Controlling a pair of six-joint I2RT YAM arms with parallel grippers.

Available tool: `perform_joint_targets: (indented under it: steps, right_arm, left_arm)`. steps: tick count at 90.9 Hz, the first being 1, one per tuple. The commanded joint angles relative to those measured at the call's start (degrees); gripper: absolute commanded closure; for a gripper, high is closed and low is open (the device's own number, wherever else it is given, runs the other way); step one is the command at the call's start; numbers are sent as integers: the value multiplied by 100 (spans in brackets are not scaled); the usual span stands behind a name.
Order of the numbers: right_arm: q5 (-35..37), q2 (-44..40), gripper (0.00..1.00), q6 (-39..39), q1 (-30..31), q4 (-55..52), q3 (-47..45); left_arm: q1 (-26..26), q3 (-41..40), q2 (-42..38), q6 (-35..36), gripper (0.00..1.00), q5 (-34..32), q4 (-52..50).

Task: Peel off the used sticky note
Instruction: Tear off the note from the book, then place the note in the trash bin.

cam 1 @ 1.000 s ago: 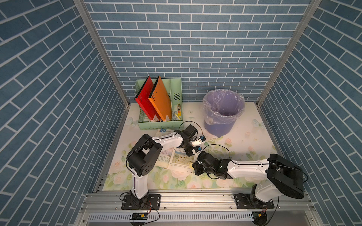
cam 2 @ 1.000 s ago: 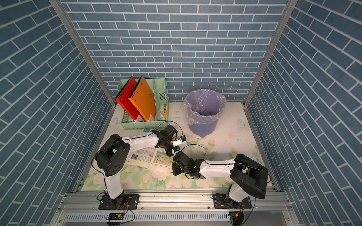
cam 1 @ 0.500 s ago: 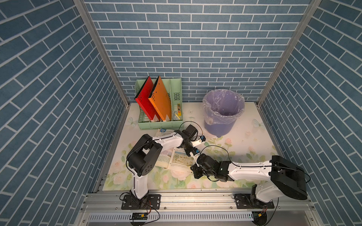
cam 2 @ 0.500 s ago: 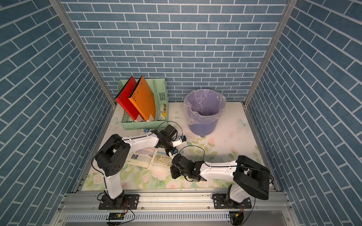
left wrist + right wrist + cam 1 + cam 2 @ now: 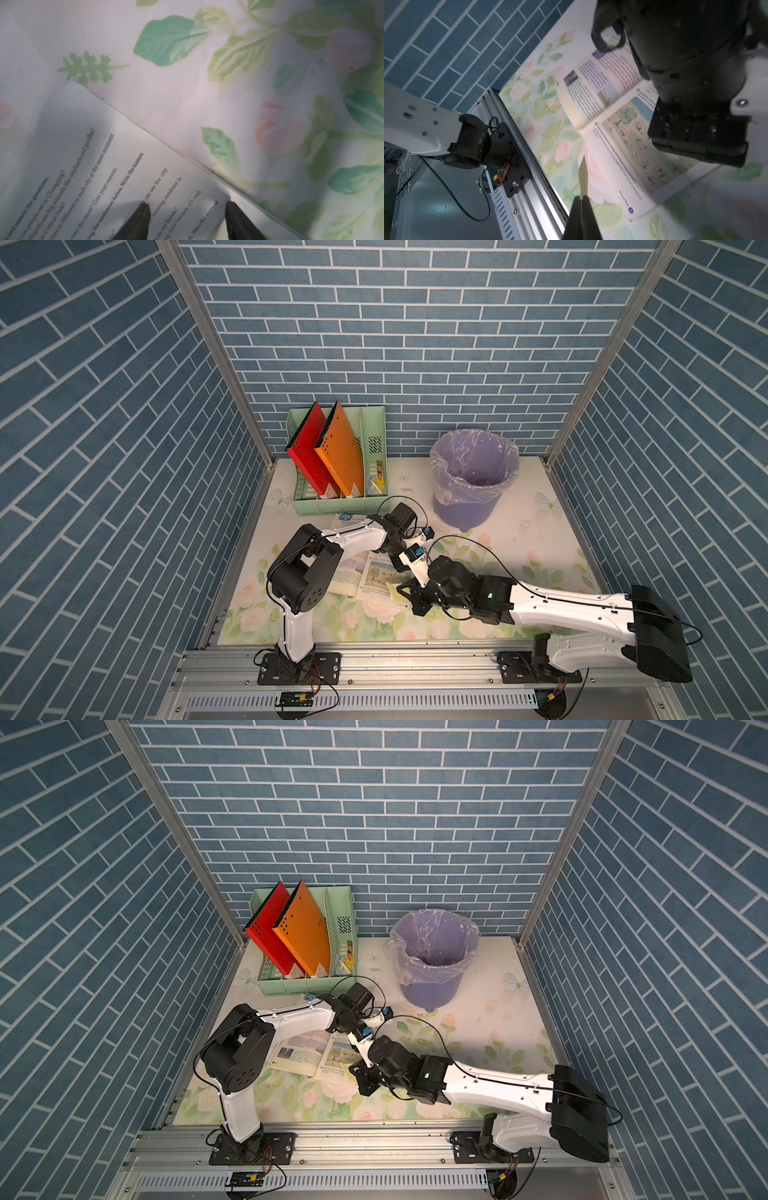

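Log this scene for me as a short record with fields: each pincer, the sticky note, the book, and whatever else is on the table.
right pincer: shut on the yellow sticky note
sticky note: edge-on, jutting beyond the pincer, seemingly off the page
left pincer: open, at the open textbook page near its edge
back of table: purple lined bin; green file rack with red folder and orange folder

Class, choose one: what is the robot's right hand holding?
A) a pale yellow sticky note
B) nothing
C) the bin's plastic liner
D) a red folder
A: in the right wrist view the right hand is shut on the pale yellow sticky note, which sticks out edge-on past its tips.
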Motion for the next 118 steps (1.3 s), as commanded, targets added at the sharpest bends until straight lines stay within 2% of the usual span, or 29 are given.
perform_joint_targets:
  steps: [1, 15, 35, 49, 58, 64, 73, 84, 98, 101, 107, 113, 118]
  right_arm:
    - [665, -315, 100, -662, -136, -1157, 1092]
    - [1178, -338, 100, -1056, -785, -2172, 2756]
    - [2075, 469, 100, -1123, -2371, -3522, 4828]
    - [2116, 1470, 100, -1158, -3285, -4095, 5930]
    - [1996, 1975, 100, -1200, -3736, -4204, 6342]
    - [1953, 2347, 100, -1237, -3918, -4368, 6647]
    - [2228, 2918, 100, -1315, -4045, -4774, 7194]
    - [2467, 3469, 100, -1397, -4111, -5141, 7674]
    - [2490, 3747, 100, -1406, -4151, -5286, 7756]
    - [2500, 3782, 95, -1398, -4155, -5304, 7751]
    - [2527, 3828, 80, -1394, -4164, -5335, 7750]
    - [2579, 3823, 52, -1394, -4169, -5333, 7770]
    - [2618, 3829, 38, -1388, -4167, -5350, 7837]
  left_arm:
    - [334, 195, -322, 26, 34, 384, -544]
    - [769, 297, -759, -29, 28, 731, -812]
    - [1361, 259, -1399, 121, 20, 1135, -1401]
    - [1804, -98, -1937, 295, 14, 1254, -1585]
    - [2136, -179, -2137, 704, 10, 1374, -2048]
    - [2387, -190, -2240, 860, 8, 1330, -2239]
    - [2820, -238, -2486, 928, 1, 1341, -2284]
    - [3171, -278, -2743, 996, 0, 1426, -2326]
    - [3384, -363, -2877, 946, 0, 1548, -2305]
    - [3419, -377, -2898, 940, 0, 1550, -2294]
    - [3465, -404, -2912, 929, 0, 1559, -2271]
    - [3518, -401, -2907, 925, 0, 1585, -2253]
    - [3596, -400, -2884, 903, 0, 1610, -2212]
